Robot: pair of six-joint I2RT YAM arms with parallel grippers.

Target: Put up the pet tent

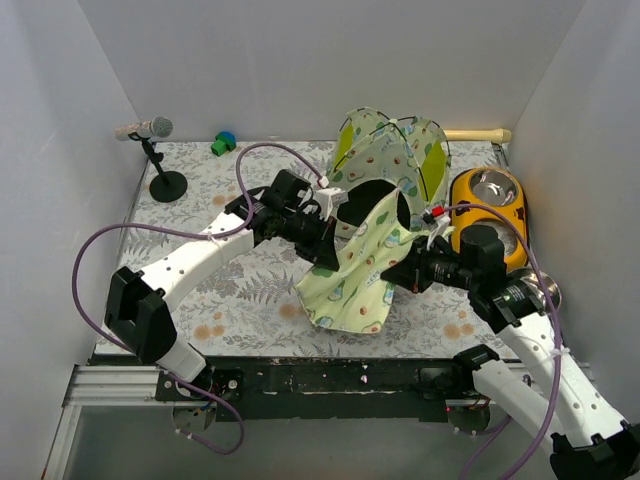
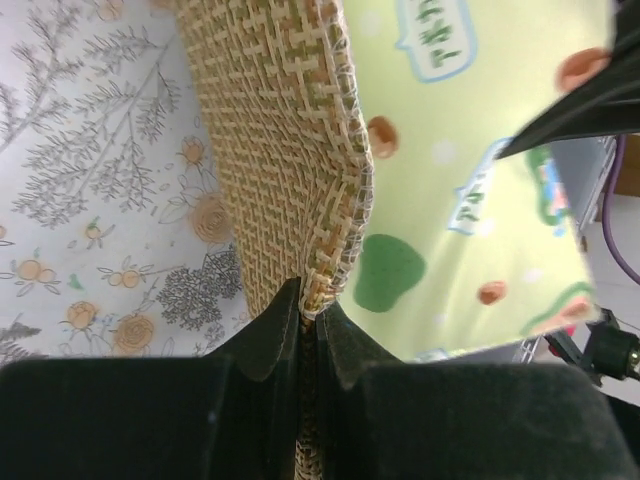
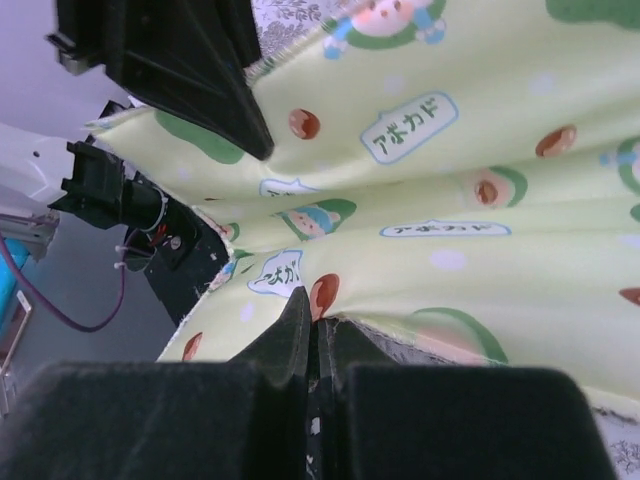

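Note:
The pet tent point(image 1: 395, 150) stands at the back centre, pale cream-green with lime lining, thin black poles and a dark arched doorway facing the arms. In front of it both grippers hold a square mat point(image 1: 355, 275) off the table; it has a woven brown side point(image 2: 280, 130) and a printed cream-green side point(image 2: 470, 200). My left gripper point(image 1: 328, 255) point(image 2: 312, 300) is shut on the mat's woven edge. My right gripper point(image 1: 402, 270) point(image 3: 318, 320) is shut on the mat's printed edge point(image 3: 450, 200). The mat hangs tilted and hides part of the doorway.
An orange double pet bowl point(image 1: 490, 205) stands right of the tent, a metal bowl point(image 1: 545, 292) nearer the right arm. A wooden stick point(image 1: 478, 135) lies at the back right. A microphone on a stand point(image 1: 155, 150) and a green-blue toy point(image 1: 224, 143) are at the back left.

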